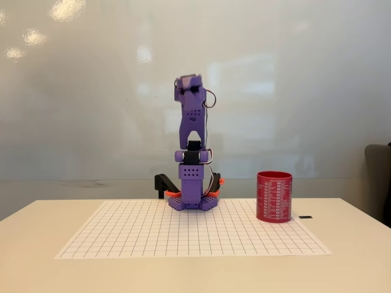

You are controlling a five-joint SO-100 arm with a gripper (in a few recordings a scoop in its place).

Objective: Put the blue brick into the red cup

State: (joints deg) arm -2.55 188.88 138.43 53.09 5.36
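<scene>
A: How is the arm [194,152] held in the fixed view?

B: It is stretched upright over its purple base [193,200], which is clamped at the far edge of the gridded sheet [189,235]. That looks like a parked pose, so the reach is judged not yet begun.

A: And the gripper [188,85]?

B: It is taken to be the block at the very top of the raised arm, turned so that its fingers are not shown. Whether they are spread or pressed together cannot be told, and nothing is seen pinched there.

A: Where is the cup [274,196] from it?

B: Well below the gripper and off to the right, standing upright near the sheet's right edge, well apart from the base. Its mouth is left open upward, presumably so that something can be dropped in from above.

A: What is it made of?

B: A smooth red cylinder with straight walls is seen, printed with columns of small white marks. The arm is of matte purple plastic, with black motor blocks.

A: And the blue brick?

B: It cannot be made out. A small dark fleck [305,217] lies just right of the cup, too small to name.
</scene>
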